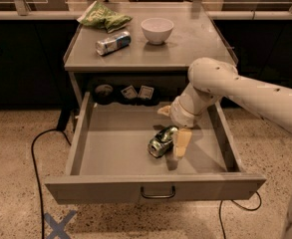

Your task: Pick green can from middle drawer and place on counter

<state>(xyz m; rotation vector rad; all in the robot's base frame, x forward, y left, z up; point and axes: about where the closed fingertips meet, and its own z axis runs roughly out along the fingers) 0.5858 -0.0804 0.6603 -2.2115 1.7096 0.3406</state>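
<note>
The green can [161, 142] lies on its side on the floor of the open middle drawer [110, 156], right of centre. My gripper [173, 128] reaches down into the drawer from the right and is open. One cream finger [182, 143] stands just right of the can, touching or nearly touching it. The other finger [164, 111] points left, nearer the drawer's rear. The can is not between the fingers. The counter [190, 49] is the grey top above the drawer.
On the counter stand a white bowl [157, 30], a silver-white can [113, 43] on its side and a green snack bag [104, 18]. Small dark items [129, 92] sit in the recess behind the drawer. A black cable [36, 148] runs on the floor at left.
</note>
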